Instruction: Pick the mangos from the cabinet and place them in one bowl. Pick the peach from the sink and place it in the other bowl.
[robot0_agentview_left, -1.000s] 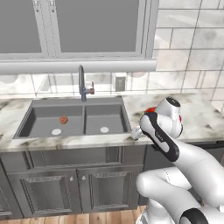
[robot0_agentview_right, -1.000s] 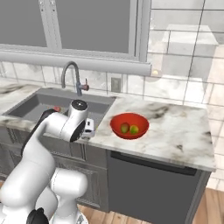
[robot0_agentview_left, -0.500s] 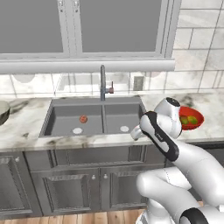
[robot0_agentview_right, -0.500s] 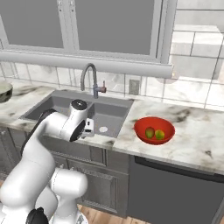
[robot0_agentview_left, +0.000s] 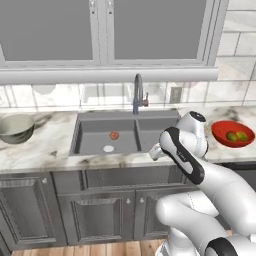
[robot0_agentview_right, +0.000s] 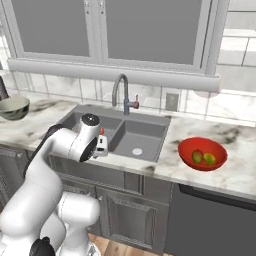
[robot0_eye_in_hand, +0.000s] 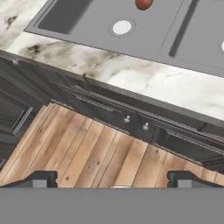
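Two mangos (robot0_agentview_right: 204, 158), one peach (robot0_agentview_left: 114, 135)

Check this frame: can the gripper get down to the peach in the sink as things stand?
Probably yes. The peach lies uncovered in the sink's left basin beside the drain, nothing over it. The gripper is open and empty at the counter's front edge, so it must first swing in over the basin.

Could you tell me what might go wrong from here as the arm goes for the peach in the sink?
1. The peach lies deep in the left basin of the sink, close above the drain. It is round and might roll from the fingers.
2. The open gripper hangs over the cabinet fronts, so it must clear the counter edge on its way in.
3. The tap stands near the reach path.
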